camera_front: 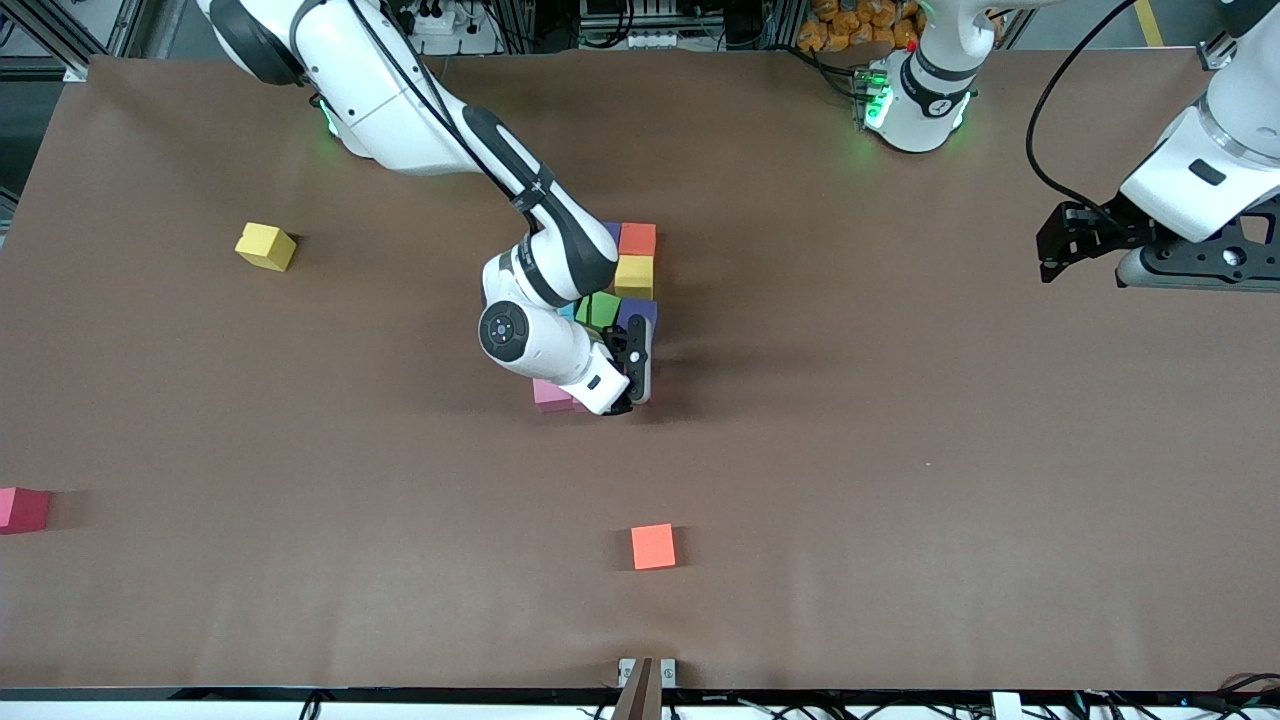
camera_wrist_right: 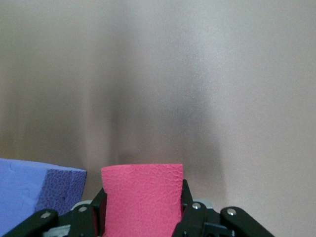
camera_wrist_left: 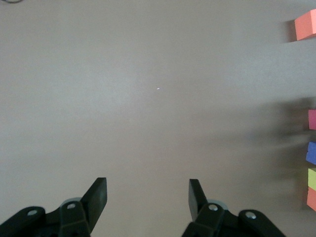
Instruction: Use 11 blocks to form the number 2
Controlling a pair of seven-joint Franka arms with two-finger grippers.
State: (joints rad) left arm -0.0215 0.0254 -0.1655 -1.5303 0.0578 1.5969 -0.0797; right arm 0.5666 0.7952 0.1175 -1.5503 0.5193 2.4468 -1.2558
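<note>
The right gripper [camera_front: 628, 400] is down at the near end of the group of blocks [camera_front: 620, 300] in the middle of the table [camera_front: 900, 450]; its fingers [camera_wrist_right: 186, 197] are squeezed tight on a pink block [camera_wrist_right: 142, 197]; a purple block [camera_wrist_right: 34, 190] sits just beside that one.

In the group, an orange-red block [camera_front: 637, 238] is farthest from the front camera; then comes a yellow block [camera_front: 634, 275]; then a green block [camera_front: 600, 308]; another pink block [camera_front: 550, 395] peeks out under the arm.

3 blocks lie alone; a yellow one [camera_front: 266, 246] and a dark pink one [camera_front: 22, 509] are toward the right arm's end; an orange one [camera_front: 653, 546] is nearer the front camera than the group.

The left gripper [camera_wrist_left: 148, 195] waits over bare table at the left arm's end; its fingers are spread apart and hold nothing.
</note>
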